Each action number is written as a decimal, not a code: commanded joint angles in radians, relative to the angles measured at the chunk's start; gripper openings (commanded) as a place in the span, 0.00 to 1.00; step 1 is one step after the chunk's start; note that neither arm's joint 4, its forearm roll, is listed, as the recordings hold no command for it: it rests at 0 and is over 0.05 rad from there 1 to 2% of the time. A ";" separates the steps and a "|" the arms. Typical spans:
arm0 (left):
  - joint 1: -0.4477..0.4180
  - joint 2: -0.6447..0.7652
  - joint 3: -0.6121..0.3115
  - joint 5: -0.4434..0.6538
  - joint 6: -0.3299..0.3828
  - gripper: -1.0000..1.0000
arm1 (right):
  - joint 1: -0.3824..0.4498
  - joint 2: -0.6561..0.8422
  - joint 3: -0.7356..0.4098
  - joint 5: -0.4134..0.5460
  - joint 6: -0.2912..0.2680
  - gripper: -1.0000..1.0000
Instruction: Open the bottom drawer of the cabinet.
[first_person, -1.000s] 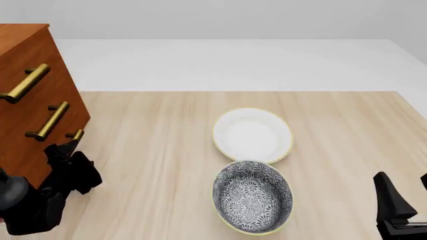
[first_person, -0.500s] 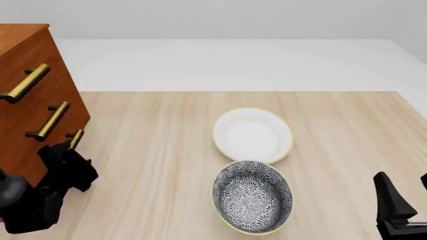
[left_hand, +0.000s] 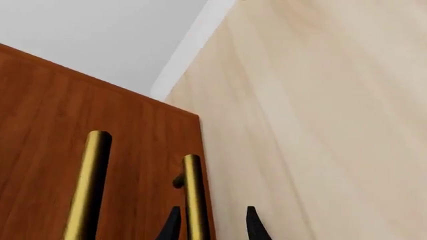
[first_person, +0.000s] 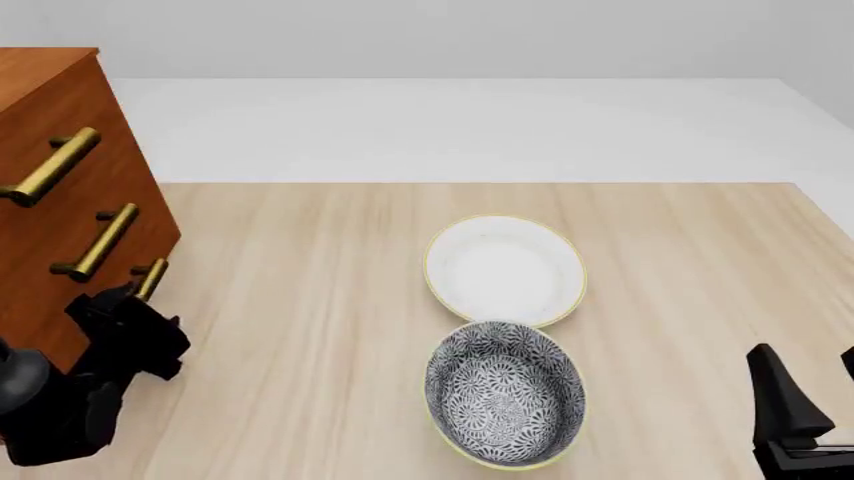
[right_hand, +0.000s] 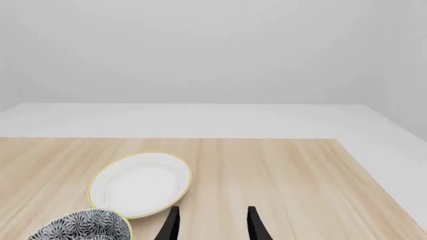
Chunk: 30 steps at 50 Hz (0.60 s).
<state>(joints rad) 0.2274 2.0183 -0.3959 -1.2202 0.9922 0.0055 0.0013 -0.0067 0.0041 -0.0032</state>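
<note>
Bottom drawer's brass bar handle (left_hand: 194, 197) on the reddish-brown wooden cabinet (first_person: 54, 205) sits between the spread left gripper (left_hand: 211, 223) fingers; right gripper (right_hand: 211, 223) also spread.

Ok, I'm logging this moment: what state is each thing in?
Bottom drawer: shut.
Upper drawers: shut.
Left gripper: open, fingers straddling the bottom handle.
Right gripper: open, empty.
White bowl: upright, empty.
Patterned bowl: upright, empty.

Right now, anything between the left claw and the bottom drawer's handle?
Nothing: the left wrist view shows the left claw open, its fingers already straddling the bottom drawer's handle.
</note>
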 joint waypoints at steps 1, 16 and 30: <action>0.010 0.133 -0.083 0.000 0.305 1.00 | 0.000 0.000 0.000 0.000 0.000 1.00; -0.055 0.041 -0.031 0.000 0.313 0.00 | 0.000 0.000 0.000 0.000 0.000 1.00; -0.148 0.013 0.001 0.000 0.302 0.00 | 0.000 0.000 0.000 0.000 0.000 1.00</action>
<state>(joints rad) 0.1795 2.0019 -0.4042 -1.2201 1.2628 0.0055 0.0013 -0.0067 0.0041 -0.0032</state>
